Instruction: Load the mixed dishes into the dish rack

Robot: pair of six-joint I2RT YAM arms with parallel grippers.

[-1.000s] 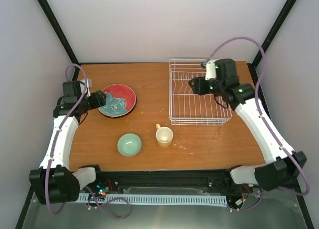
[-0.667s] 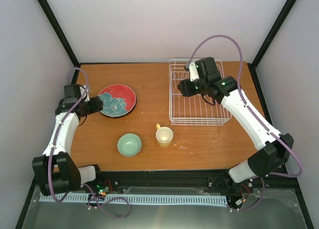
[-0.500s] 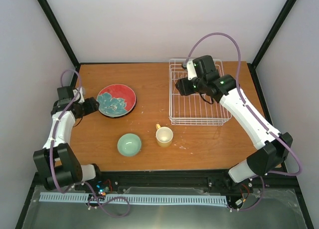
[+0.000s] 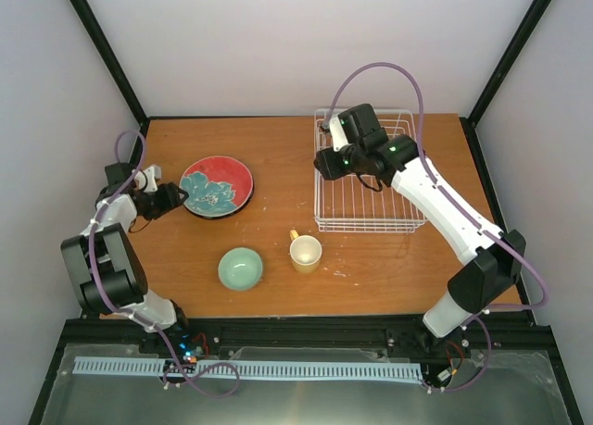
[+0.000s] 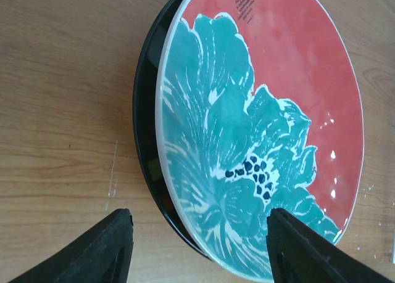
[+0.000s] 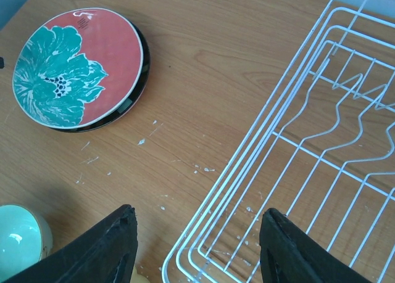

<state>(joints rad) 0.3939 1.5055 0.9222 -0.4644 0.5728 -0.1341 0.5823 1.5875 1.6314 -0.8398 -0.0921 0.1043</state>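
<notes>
Evidently nothing loaded: dish rack (image 4: 363, 207) bare; plate stack (image 4: 217, 186), bowl (image 4: 240, 268), mug (image 4: 306, 252) on table (image 4: 278, 147). Left tool (image 5: 199, 215), right tool (image 6: 199, 210): jaws apart, empty.

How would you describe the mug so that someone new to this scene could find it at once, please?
Start at the white wire dish rack on the right of the wooden table. Just off its near-left corner stands the cream-yellow mug, mouth up. Unlike the mint-green bowl to its left, it has a small handle.

Mug (image 4: 305, 253), bowl (image 4: 240, 268), red plate (image 4: 217, 186) beside rack (image 4: 371, 229)
</notes>
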